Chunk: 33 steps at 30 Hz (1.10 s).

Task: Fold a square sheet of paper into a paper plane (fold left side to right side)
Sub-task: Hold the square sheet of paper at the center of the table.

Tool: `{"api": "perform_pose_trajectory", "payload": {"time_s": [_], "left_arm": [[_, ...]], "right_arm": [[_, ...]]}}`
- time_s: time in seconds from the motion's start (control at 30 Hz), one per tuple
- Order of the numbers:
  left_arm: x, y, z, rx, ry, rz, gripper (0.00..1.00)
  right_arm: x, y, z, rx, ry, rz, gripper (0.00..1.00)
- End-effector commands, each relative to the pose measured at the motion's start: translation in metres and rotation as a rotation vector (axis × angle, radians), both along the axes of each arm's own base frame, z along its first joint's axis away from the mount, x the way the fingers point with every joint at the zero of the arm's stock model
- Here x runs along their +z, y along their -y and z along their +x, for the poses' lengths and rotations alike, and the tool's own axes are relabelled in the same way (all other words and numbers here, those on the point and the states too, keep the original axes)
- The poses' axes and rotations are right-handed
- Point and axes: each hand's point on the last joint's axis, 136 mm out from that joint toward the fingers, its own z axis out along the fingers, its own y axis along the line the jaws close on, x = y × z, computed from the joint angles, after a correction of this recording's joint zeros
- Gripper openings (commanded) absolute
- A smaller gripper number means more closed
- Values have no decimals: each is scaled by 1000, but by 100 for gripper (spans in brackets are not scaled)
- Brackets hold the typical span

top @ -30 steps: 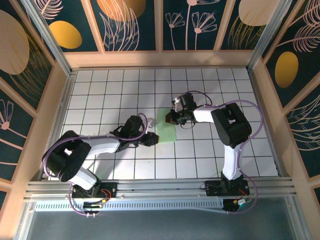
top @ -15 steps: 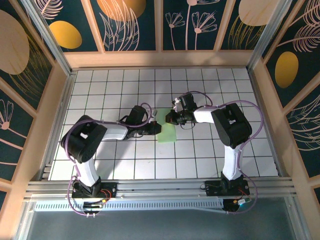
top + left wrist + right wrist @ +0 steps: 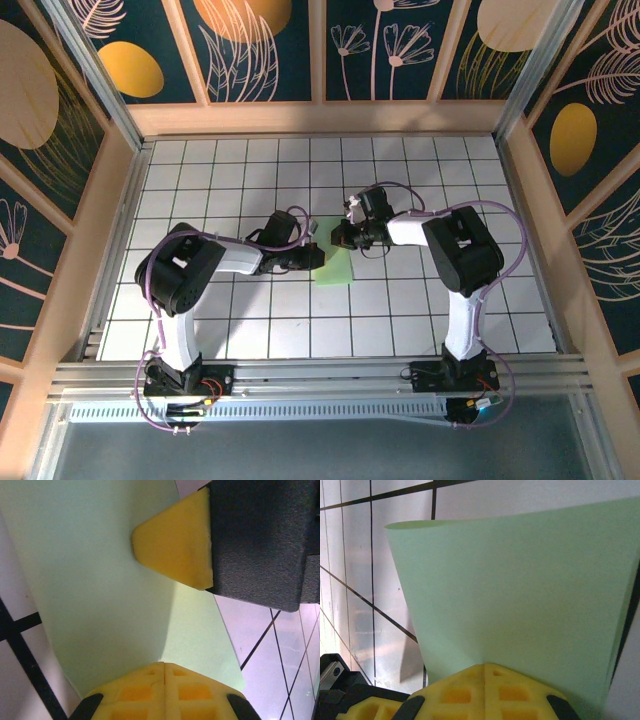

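Pale green paper is what you are working with: one square sheet of paper [image 3: 338,268], lying near the middle of the white grid table [image 3: 200,180], between your two grippers. From above it looks narrower than a full square. Its left part is raised off the tiles, while the lower right part lies on them.

Count two arms, one gripper on each. Your left gripper [image 3: 314,258] sits at the sheet's left edge. In the left wrist view its two yellow pads [image 3: 172,545] are shut together, and the green sheet runs out beyond them. The upper pad is the right gripper's, and its tip lies over the paper, but you cannot tell whether it touches.

Your right gripper [image 3: 338,238] is at the sheet's right edge, just beside the left one. In the right wrist view two yellow pads show at the bottom, shut together, and the paper rises from them in a smooth bowed curve above the tiles. You cannot tell whether this gripper is pinching the sheet.

One enclosure holds all of it. Wood-framed walls [image 3: 270,50] with dark floral panels surround the table on three sides, and inside stand the two arms and the single sheet.
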Motion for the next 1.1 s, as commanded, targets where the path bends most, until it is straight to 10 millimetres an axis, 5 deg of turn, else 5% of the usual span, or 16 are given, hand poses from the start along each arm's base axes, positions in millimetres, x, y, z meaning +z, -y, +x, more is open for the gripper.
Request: {"api": "perform_pose_trajectory", "payload": {"time_s": [0.0,0.17,0.3,0.6,0.87,1.07], "left_arm": [[-25,-11,-10,-6,-49,96,0],[-31,-13,-11,-2,-62,113,0],[-33,-12,-11,4,-66,117,0],[-29,-10,-7,9,-55,118,0],[-23,-9,-5,16,-44,109,0],[-2,-4,6,60,-26,66,0]], "right_arm": [[-7,10,-9,1,-53,-69,0],[37,11,6,-11,49,-45,0],[48,22,-7,-14,57,-59,0],[29,22,-68,1,-48,-17,0],[4,13,-86,25,-97,-43,0],[-17,25,-94,16,-134,-128,0]]}}
